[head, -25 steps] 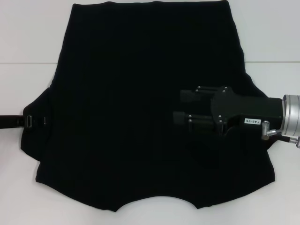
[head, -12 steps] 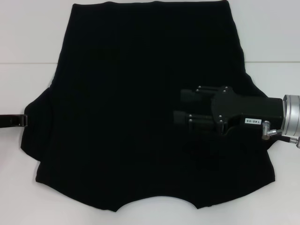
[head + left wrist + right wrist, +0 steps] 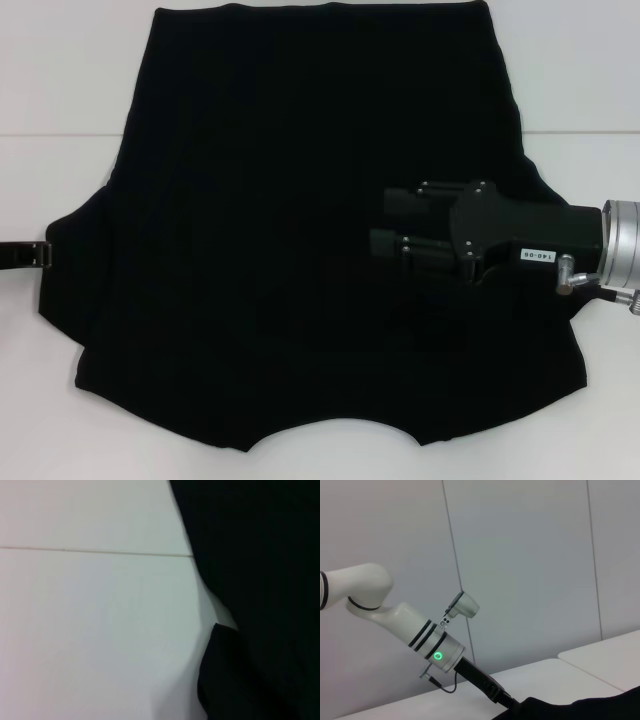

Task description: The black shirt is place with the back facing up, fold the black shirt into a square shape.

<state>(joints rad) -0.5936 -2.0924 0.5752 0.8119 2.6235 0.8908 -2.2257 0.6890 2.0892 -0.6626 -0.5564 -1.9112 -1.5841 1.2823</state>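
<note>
The black shirt (image 3: 260,220) lies spread flat on the white table (image 3: 60,100), its curved neckline at the near edge. Its left sleeve (image 3: 70,270) sticks out sideways. My left gripper (image 3: 44,255) reaches in from the left at that sleeve's outer edge, and the fabric follows it, so it looks shut on the sleeve. My right gripper (image 3: 388,222) hovers over the shirt's right half with its fingers pointing left and standing apart, open. The left wrist view shows only the shirt's edge (image 3: 260,580) against the table. The right wrist view shows the left arm (image 3: 435,645) meeting the shirt (image 3: 585,707).
A seam (image 3: 60,133) runs across the white table behind the sleeve. Bare table surface shows to the left and right of the shirt. A pale wall (image 3: 530,555) stands behind the left arm.
My left gripper has drawn back to the left, off the sleeve's inside to its outer edge, and the sleeve edge has shifted slightly left with it. The right gripper has barely moved.
</note>
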